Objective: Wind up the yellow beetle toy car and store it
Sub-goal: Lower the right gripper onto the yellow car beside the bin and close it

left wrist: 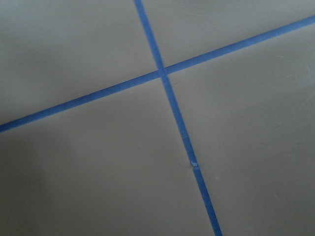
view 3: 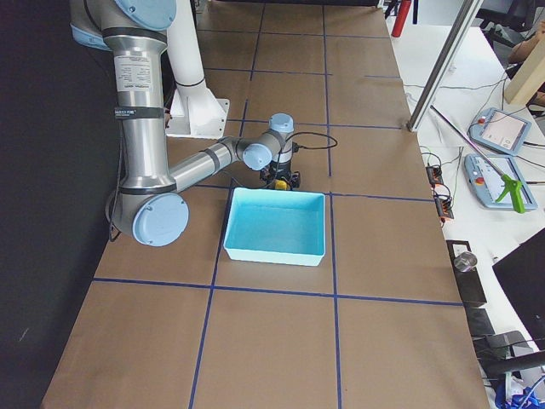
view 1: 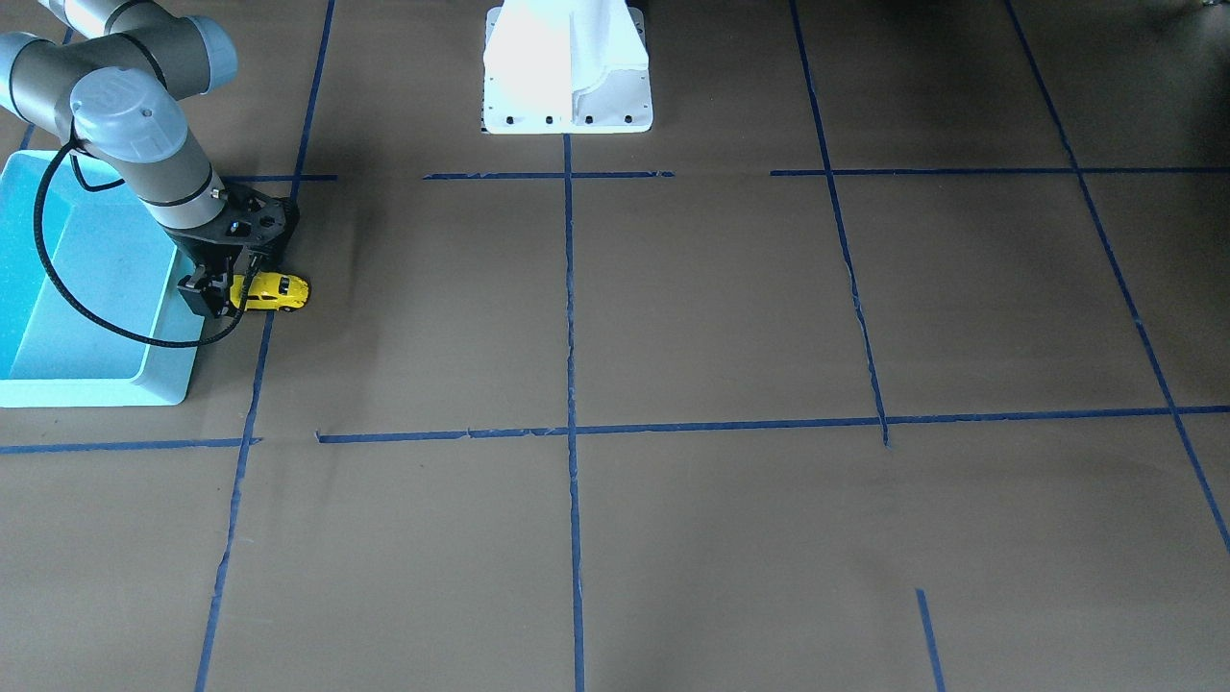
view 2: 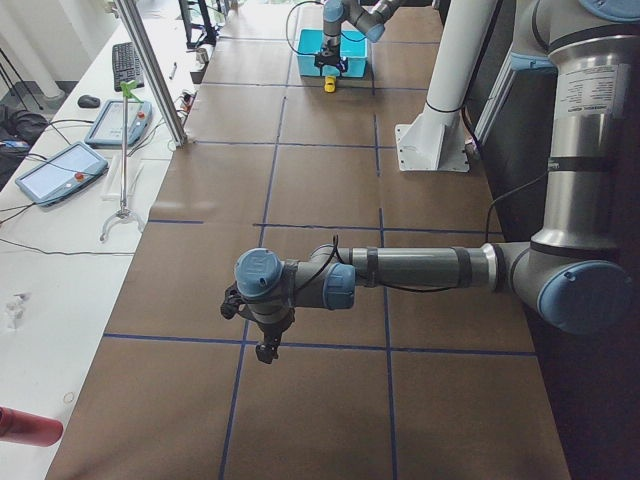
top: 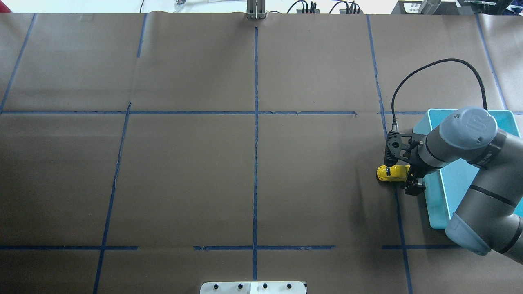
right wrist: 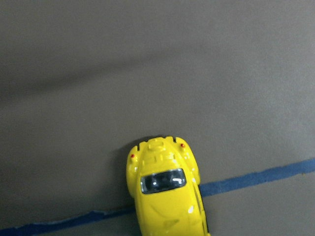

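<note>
Count check: 1 car (view 1: 274, 291), yellow. 1 bin (view 3: 277, 254), light blue. 2 arms: right arm (top: 466, 141), left arm (view 2: 420, 268). 2 pincers, one per arm: right pincer (view 1: 229, 288), left pincer (view 2: 265, 350). 1 black cable (top: 441, 61) on the right arm. 1 white pedestal (view 1: 567, 67), 4 bolts (view 1: 549, 120) along its plate edge. 1 worktop (top: 184, 183); overhead, its tape lines (top: 255, 163) come to 5 running away from the robot, 2 broken rows across. Left wrist view: 2 lines, 1 crossing. Right wrist view, on the car: 1 dark window (right wrist: 162, 181), 2 red dots (right wrist: 182, 145). Side bench: 2 tablets (view 2: 118, 122), 1 keyboard (view 2: 128, 62), 1 mouse (view 2: 90, 101), 1 metal post (view 2: 150, 70), 1 red cylinder (view 2: 22, 426).
</note>
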Available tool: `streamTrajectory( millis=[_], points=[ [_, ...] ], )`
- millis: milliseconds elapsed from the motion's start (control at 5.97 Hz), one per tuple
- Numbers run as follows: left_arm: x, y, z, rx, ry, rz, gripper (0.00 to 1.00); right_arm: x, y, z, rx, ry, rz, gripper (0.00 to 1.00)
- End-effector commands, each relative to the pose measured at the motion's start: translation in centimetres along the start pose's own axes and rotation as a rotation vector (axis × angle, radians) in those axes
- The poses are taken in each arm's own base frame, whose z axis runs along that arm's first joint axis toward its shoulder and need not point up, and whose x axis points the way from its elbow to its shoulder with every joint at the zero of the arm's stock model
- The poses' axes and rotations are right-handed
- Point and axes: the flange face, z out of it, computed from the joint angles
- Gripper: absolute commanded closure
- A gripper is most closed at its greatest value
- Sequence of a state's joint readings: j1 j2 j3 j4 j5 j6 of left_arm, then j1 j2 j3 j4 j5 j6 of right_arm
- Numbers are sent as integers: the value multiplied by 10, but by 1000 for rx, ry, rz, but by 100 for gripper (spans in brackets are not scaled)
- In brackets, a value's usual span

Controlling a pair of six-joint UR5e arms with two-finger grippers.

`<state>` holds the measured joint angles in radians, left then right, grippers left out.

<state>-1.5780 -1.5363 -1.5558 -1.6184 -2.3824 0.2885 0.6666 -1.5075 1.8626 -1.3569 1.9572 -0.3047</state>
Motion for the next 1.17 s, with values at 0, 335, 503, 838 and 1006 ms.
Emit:
streamTrajectory(
  millis=[0,335,503,838,1006],
  points=[
    [3,0,-15,31,-5,1,0,5,-4,11,-11,-5,1,0],
    [13,-6,-27,51,-8,-94,0,5,-6,11,-8,-6,-2,60],
    [14,-6,-27,53,-5,-148,0,4,-7,7,0,-10,-2,92],
    [13,-1,-25,48,1,-282,0,1,-11,-5,25,-22,-3,100],
    [13,-1,-24,47,1,-283,0,-8,-18,-48,71,-33,1,100]
  ],
)
